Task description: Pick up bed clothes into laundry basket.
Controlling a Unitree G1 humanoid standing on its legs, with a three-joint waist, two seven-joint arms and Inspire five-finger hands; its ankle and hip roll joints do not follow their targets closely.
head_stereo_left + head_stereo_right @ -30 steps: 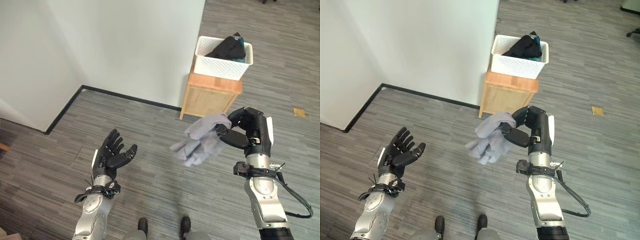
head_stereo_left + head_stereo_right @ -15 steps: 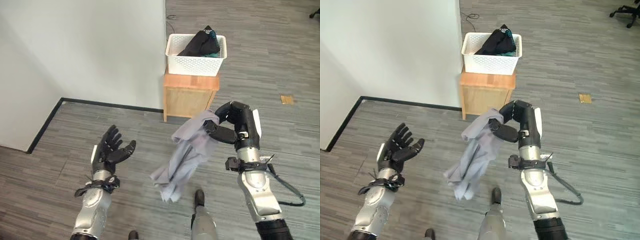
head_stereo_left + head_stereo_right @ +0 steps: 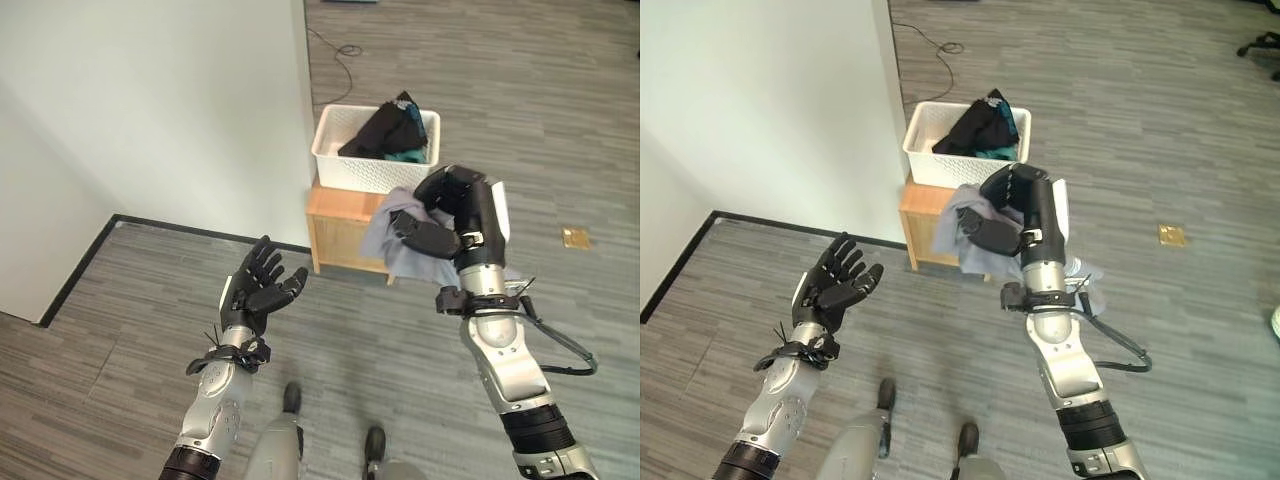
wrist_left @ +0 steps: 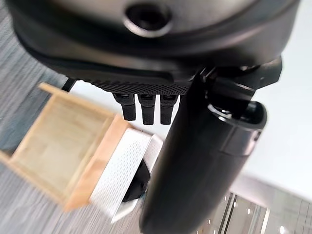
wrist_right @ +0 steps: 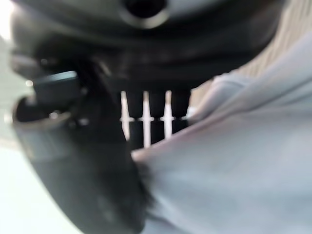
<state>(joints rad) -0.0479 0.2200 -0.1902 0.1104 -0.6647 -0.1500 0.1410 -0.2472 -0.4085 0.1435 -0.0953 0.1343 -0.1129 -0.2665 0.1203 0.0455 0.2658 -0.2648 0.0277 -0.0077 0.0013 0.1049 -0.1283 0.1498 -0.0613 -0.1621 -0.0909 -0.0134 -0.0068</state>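
Cloth first: your right robot hand [image 3: 448, 215] has its fingers and thumb curled round a pale grey garment [image 3: 393, 236], which is bunched in the grip and drapes down in front of the wooden cabinet [image 3: 339, 231]. In the right wrist view the same grey fabric [image 5: 234, 161] lies right against the hand's dark bulk. You are holding it raised, just in front of the white laundry basket [image 3: 353, 170], close to the basket's near rim but not over it.

That basket stands on top of the small wooden cabinet, beside the corner of the white wall [image 3: 180, 110], and it already holds dark clothes [image 3: 385, 128] heaped up above the rim, with a bit of teal fabric showing at their edge.

Your left robot hand [image 3: 262, 288] is raised palm inward, well apart from the garment, with its fingers spread and relaxed and nothing in it. Past its fingers, the left wrist view shows the cabinet [image 4: 63, 146] and the basket [image 4: 122, 175].

A black cable [image 3: 335, 45] trails on the grey plank floor [image 3: 560, 110] beyond the basket.
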